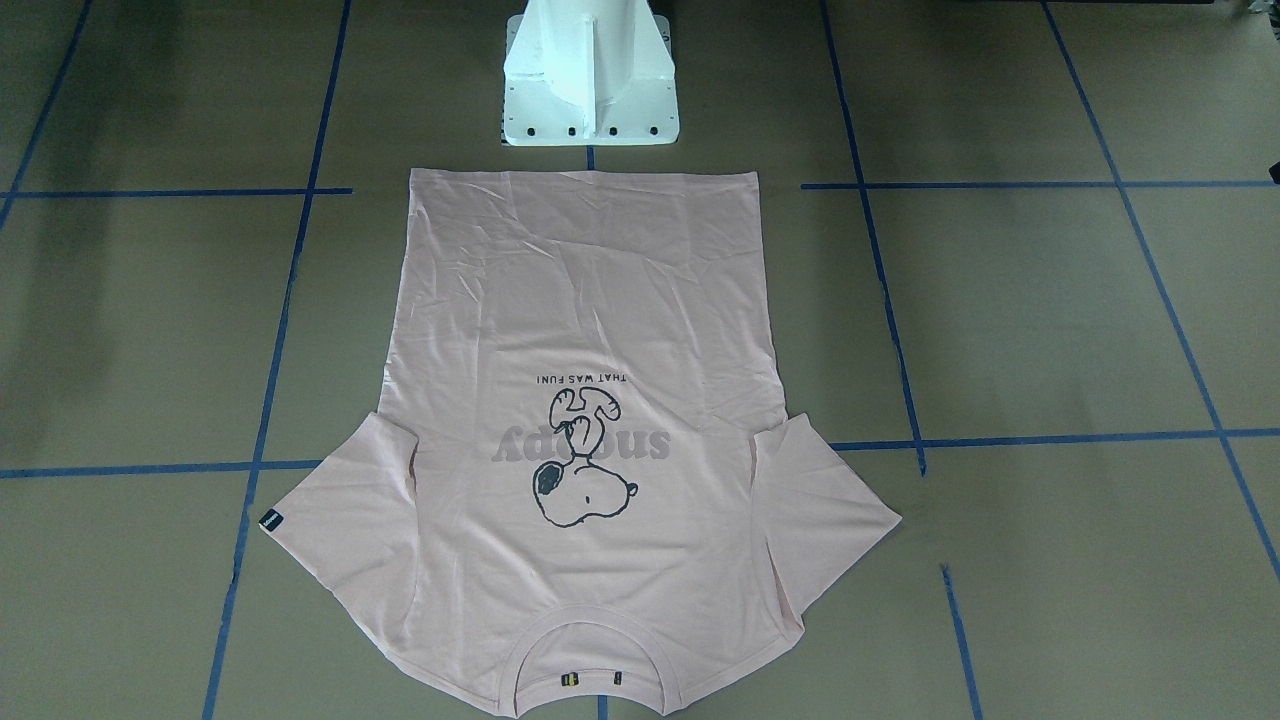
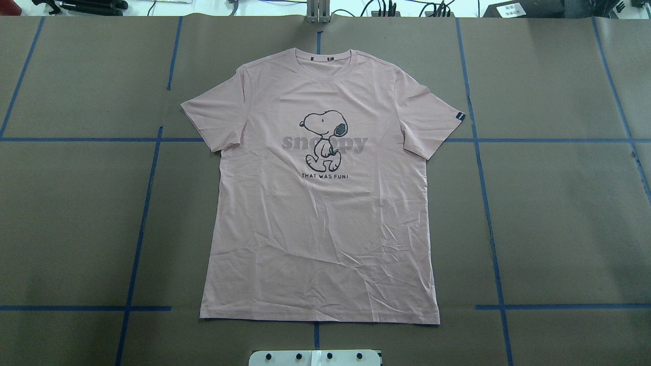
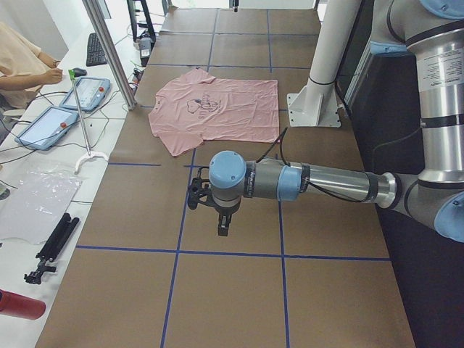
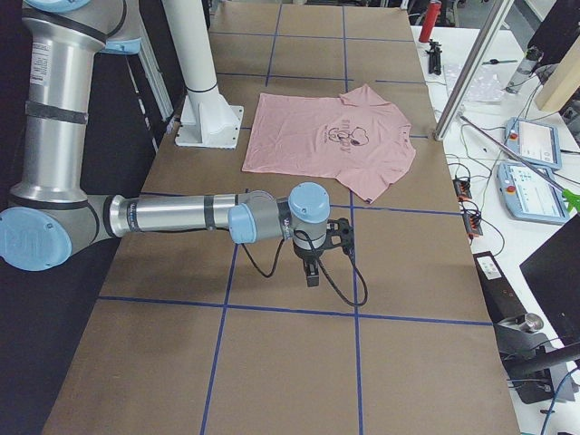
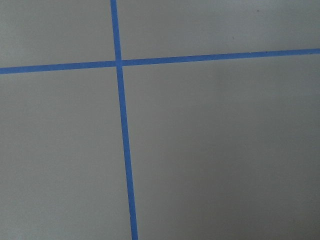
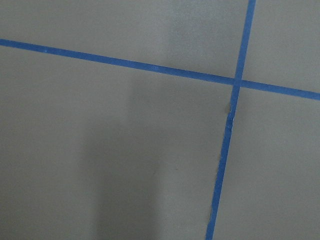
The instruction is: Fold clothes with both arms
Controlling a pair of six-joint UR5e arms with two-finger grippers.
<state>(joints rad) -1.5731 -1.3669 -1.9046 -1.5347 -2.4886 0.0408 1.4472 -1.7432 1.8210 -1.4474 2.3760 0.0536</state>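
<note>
Left claw [image 3: 222, 226] hangs over bare tabletop [image 2: 71, 229] near its left end; I cannot tell how open it is. The pink shirt [image 2: 325, 218] lies flat mid-tabletop, print up, sleeves spread, creased, hem toward the robot's edge. Right claw [image 4: 313, 272] hangs near the right end, equally unreadable.

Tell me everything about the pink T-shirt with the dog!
The pale pink T-shirt lies spread flat, front up, on the brown table, with its short sleeves out. It looks like soft cotton and is slightly wrinkled. It has a ribbed round collar at the end away from the white base, a black-outlined cartoon dog over grey lettering, and a small black tag on one sleeve. Only the table touches it.
</note>
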